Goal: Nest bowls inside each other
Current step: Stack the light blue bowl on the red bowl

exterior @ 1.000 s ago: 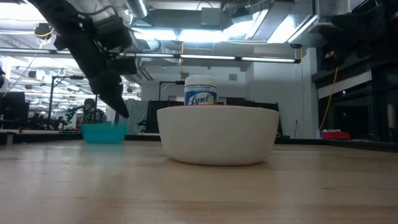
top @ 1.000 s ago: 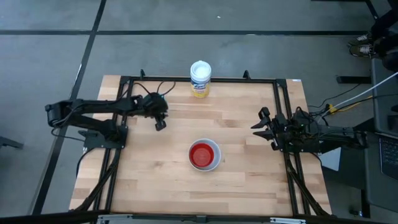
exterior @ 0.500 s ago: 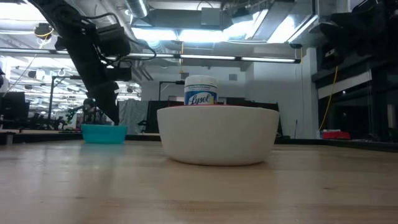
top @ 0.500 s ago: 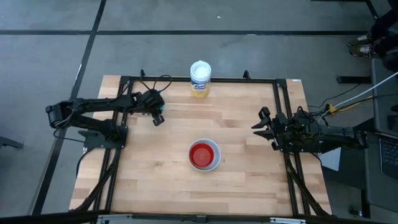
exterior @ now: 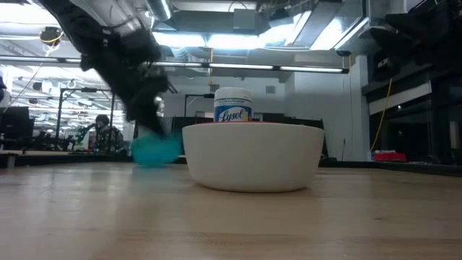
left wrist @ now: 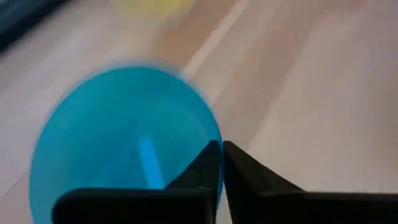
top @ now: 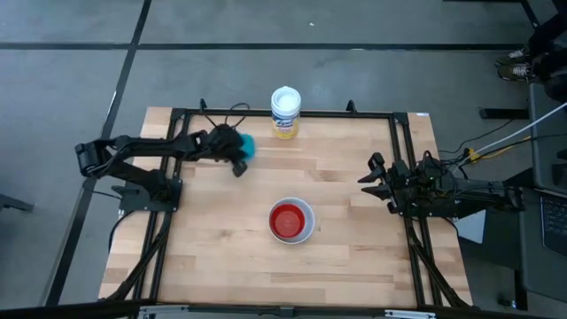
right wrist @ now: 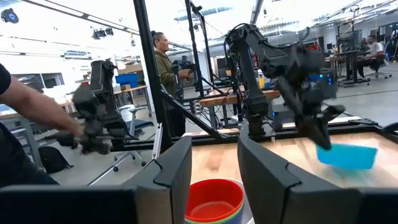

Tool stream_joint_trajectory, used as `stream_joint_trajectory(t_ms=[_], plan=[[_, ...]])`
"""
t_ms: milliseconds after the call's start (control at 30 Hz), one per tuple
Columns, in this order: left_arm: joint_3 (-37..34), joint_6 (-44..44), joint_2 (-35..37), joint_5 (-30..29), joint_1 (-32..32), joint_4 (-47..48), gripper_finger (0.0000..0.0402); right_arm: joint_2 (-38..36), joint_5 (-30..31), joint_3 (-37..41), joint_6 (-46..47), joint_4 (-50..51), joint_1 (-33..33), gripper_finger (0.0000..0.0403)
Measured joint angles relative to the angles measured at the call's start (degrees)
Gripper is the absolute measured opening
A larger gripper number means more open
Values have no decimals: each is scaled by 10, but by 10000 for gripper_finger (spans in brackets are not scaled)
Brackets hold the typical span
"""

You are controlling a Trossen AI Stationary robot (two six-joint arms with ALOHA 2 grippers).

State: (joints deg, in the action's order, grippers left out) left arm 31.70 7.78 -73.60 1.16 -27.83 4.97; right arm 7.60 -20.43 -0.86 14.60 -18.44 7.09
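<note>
The teal bowl (left wrist: pixel 124 143) is at the table's far left (top: pixel 247 145), with my left gripper (left wrist: pixel 221 146) shut on its rim. Motion blurs it in the low view (exterior: pixel 155 149), and I cannot tell if it is clear of the table. The white bowl (top: pixel 307 232) stands mid-table. It holds the red bowl (right wrist: pixel 214 200), with green and blue rims showing under that. My right gripper (right wrist: pixel 214 155) waits open at the table's right side (top: pixel 372 182), level with the white bowl. My left gripper pinches the teal bowl's rim (left wrist: pixel 216 163), one finger (left wrist: pixel 199 171) inside the bowl and the other (left wrist: pixel 255 177) outside. The fingers slant down onto the rim on the bowl's near side. The bowl's opening faces up along the fingers.
A white canister with a yellow label (top: pixel 285 112) stands at the far edge, behind the white bowl (exterior: pixel 253 155) in the low view. A black frame (top: pixel 399 142) borders the table. People (right wrist: pixel 163 68) are in the room beyond it.
My left gripper has taken hold of the teal bowl and swung toward the table's right. The bowl has gone with it, from its resting place at the far left toward the canister and the white bowl.
</note>
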Motion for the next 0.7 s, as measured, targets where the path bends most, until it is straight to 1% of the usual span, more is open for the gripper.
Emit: stream_joint_trajectory(t_ms=[67, 133, 167, 200, 300, 433, 500, 567, 700], plan=[[1, 40, 13, 35, 19, -85, 5, 0, 0, 0, 6, 0, 0, 127], [5, 77, 29, 48, 53, -145, 5, 0, -2, 0, 15, 0, 0, 122], [14, 85, 35, 46, 79, -144, 5, 0, -5, 0, 16, -1, 0, 119], [26, 89, 37, 31, 109, -127, 4, 0, -8, 0, 18, -5, 0, 116], [68, 100, 29, -30, 210, -59, 4, 0, -17, 0, 27, -25, 0, 109], [117, 157, -12, -112, 329, -48, 3, 0, -18, 0, 34, -37, 0, 101], [145, 180, -44, -137, 375, -49, 3, 0, -9, 0, 46, -40, 0, 99], [179, 190, -77, -150, 412, -49, 3, 0, -2, 0, 60, -47, 0, 97], [251, 172, -139, -165, 462, -43, 3, 0, 0, -1, 77, -59, 0, 97]])
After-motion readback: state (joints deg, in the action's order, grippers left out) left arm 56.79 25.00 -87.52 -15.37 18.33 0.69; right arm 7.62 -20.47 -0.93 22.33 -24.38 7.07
